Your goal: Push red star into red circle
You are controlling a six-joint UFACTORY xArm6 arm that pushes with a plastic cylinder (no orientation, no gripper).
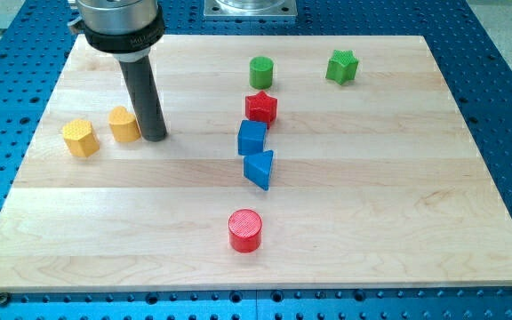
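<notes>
The red star (260,108) lies on the wooden board a little above the view's middle. The red circle (245,230) stands near the view's bottom, well below the star. Between them lie a blue cube (252,138), touching the star's lower edge, and a blue triangle (260,169) just below the cube. My tip (155,137) rests on the board at the view's left, far to the left of the red star and right next to a yellow heart-shaped block (124,124).
A yellow hexagon (80,138) lies left of the yellow heart. A green cylinder (261,72) stands just above the red star. A green star (341,67) lies at the view's top right. The board's edges (469,116) drop to a blue perforated table.
</notes>
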